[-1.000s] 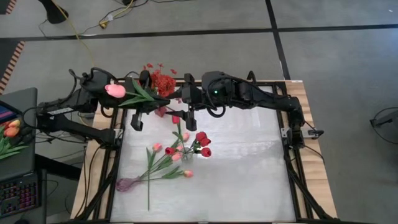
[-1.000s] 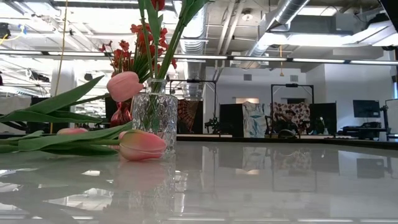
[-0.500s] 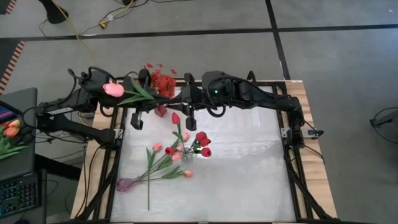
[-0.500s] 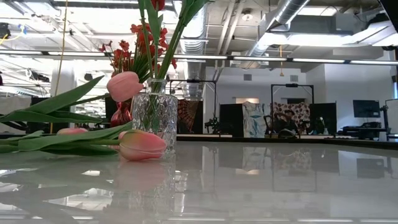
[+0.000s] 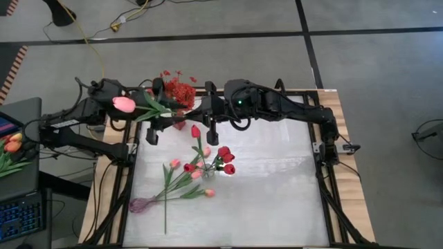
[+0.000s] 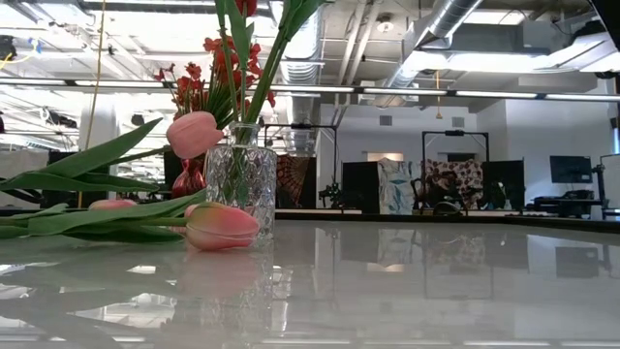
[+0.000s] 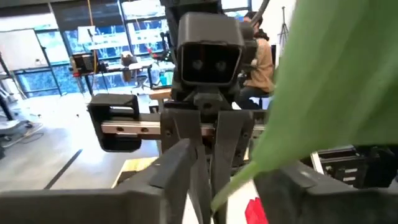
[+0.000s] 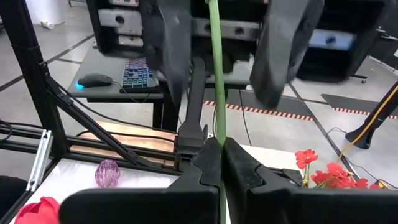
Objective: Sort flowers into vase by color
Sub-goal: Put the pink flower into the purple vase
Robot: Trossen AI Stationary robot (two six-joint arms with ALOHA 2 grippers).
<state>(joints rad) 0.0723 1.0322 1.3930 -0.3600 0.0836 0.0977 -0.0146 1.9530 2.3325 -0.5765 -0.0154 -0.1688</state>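
Observation:
A pink tulip (image 5: 125,104) with long green leaves (image 5: 156,107) hangs in the air over the table's far left, its bud pointing left. My right gripper (image 8: 219,146) is shut on its thin green stem. My left gripper (image 8: 217,50) stands open, one finger on each side of the stem, apart from it. A clear glass vase (image 6: 242,174) in mid-table holds red tulips (image 5: 225,159). Several pink tulips (image 5: 181,174) lie on the table beside it. A spray of small red blossoms (image 5: 181,90) stands at the far edge. My right gripper pinches the pink tulip's stem (image 8: 217,127) between its two fingers, near the end away from the bud. The fingers come level from the table's right, roughly in line with the stem. The tulip is lifted clear and lies about level, its bud toward the table's left.
A small purple vase (image 5: 140,204) lies near the table's front left, by the loose stems. A dark red vase (image 6: 189,179) stands behind the glass one. The table's right half (image 5: 277,187) is bare white. A desk with a keyboard (image 5: 21,214) stands left of the table.
My right gripper has shut on the tulip's stem and my left gripper has opened around it. The bud has drifted a little toward the table's left edge and the leaves have swung with it. Both arms have stayed nearly where they were.

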